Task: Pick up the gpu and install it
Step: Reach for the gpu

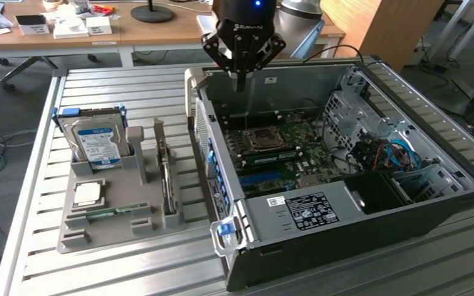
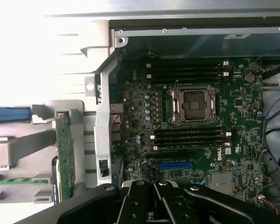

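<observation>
The gpu (image 1: 163, 165) is a thin green card with a metal bracket. It stands on edge in the grey holder (image 1: 121, 231) on the exterior view's left of the open computer case (image 1: 434, 203). The wrist view catches its green edge (image 2: 64, 156) beside the case wall. My gripper (image 1: 239, 85) hangs over the far end of the case interior, above the motherboard (image 1: 291, 157). Its fingers are shut with nothing between them, and they stand well apart from the gpu. In the wrist view the gripper (image 2: 153, 203) sits over the board near the blue slot (image 2: 175, 164).
The holder also carries a blue-labelled hard drive (image 1: 97, 143), a CPU chip (image 1: 87, 194) and a RAM stick (image 1: 109, 213). Inside the case are the CPU socket (image 2: 193, 105), cables (image 1: 385, 154) and the power supply (image 1: 311, 209). A desk with clutter (image 1: 72, 28) stands behind the slatted table.
</observation>
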